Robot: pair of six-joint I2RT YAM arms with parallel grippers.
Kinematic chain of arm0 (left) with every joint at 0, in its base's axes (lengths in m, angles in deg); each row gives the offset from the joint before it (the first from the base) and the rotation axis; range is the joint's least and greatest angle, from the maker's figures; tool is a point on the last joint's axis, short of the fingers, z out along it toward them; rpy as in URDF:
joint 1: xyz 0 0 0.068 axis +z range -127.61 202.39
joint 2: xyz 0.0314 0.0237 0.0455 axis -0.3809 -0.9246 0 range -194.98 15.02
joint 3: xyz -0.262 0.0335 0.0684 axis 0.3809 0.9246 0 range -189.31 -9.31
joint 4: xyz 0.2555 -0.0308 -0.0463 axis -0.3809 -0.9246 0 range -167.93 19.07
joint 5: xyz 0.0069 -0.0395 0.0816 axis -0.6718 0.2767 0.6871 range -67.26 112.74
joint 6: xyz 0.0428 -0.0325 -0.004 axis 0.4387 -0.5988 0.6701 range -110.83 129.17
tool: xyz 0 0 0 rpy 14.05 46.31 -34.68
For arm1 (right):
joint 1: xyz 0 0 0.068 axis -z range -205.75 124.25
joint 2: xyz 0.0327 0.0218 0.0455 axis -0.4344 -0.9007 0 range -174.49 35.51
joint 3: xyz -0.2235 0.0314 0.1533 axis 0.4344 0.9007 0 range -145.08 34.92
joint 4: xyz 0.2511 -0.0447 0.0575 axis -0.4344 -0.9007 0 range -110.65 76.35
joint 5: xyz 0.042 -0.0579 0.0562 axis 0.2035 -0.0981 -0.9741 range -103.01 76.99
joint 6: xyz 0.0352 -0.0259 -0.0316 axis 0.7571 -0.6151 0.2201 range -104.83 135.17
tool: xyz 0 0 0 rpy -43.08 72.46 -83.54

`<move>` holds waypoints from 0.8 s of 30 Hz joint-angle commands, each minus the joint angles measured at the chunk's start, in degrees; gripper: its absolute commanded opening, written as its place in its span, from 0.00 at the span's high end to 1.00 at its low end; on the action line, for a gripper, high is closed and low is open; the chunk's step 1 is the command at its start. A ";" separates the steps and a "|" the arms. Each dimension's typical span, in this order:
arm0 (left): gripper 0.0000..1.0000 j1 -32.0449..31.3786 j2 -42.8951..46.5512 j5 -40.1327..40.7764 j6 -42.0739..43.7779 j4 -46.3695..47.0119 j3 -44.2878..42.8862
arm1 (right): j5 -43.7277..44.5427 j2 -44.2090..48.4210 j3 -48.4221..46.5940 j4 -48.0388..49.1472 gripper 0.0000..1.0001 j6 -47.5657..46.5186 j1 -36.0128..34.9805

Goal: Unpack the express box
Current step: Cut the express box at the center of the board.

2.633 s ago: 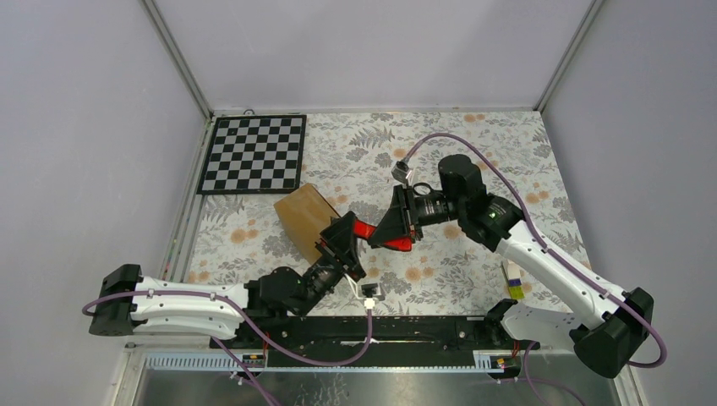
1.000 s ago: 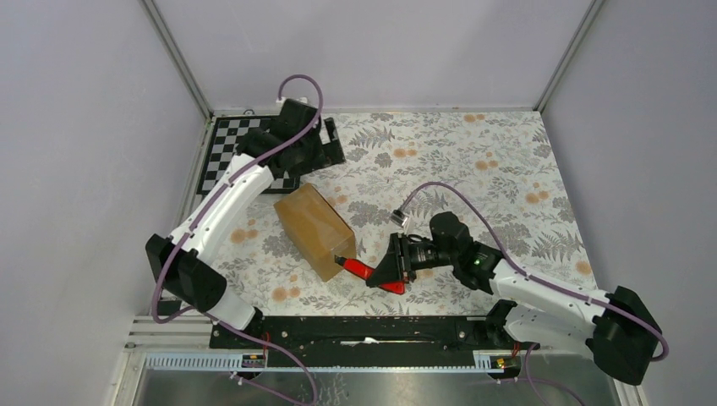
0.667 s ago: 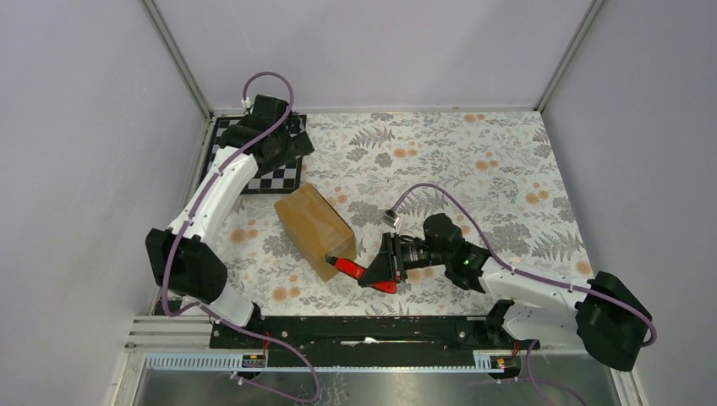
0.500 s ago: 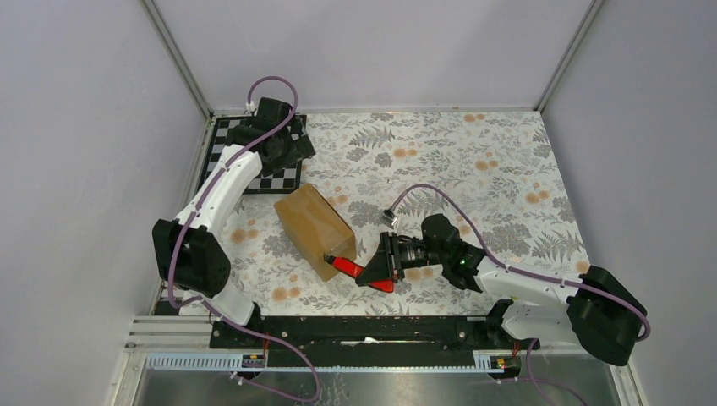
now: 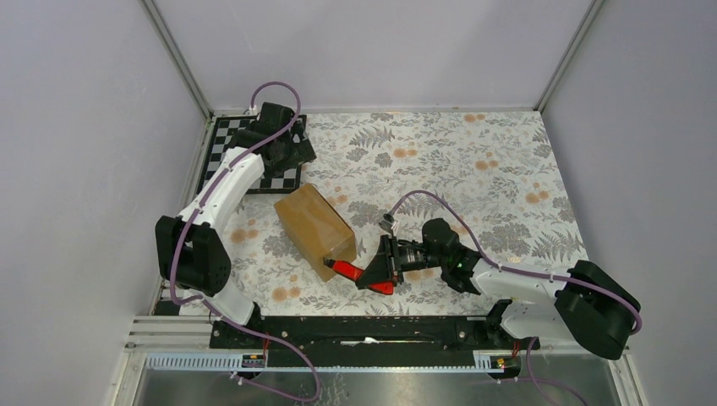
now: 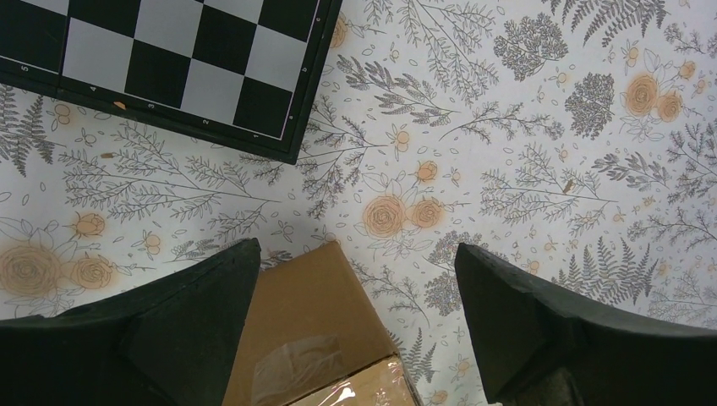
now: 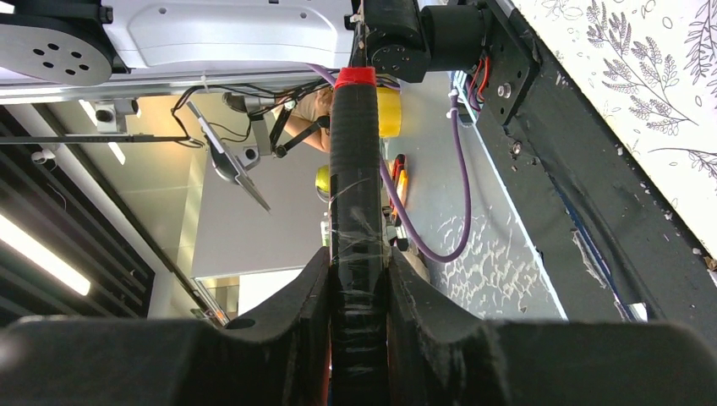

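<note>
The left gripper has swung behind the express box, spread wide; the right gripper pinches the cutter.

We see a black-and-white chequered board lying flat at the far left corner of a white tablecloth printed with grey ferns and orange roses. A small red-handled cutter is near the cloth's front edge. Pale grey walls stand around it.
</note>
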 commanded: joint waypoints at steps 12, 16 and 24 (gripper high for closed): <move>0.06 0.41 0.84 -1.81 1.22 3.75 1.74 | -1.53 -1.17 -0.74 5.19 1.00 1.03 -0.35; 0.07 0.41 0.85 -2.02 1.35 3.93 1.81 | -1.40 -1.12 -0.43 5.23 1.00 1.18 -0.35; 0.07 0.41 0.96 -2.23 1.39 4.19 2.02 | -1.12 -1.37 -0.22 5.19 1.00 1.39 -0.35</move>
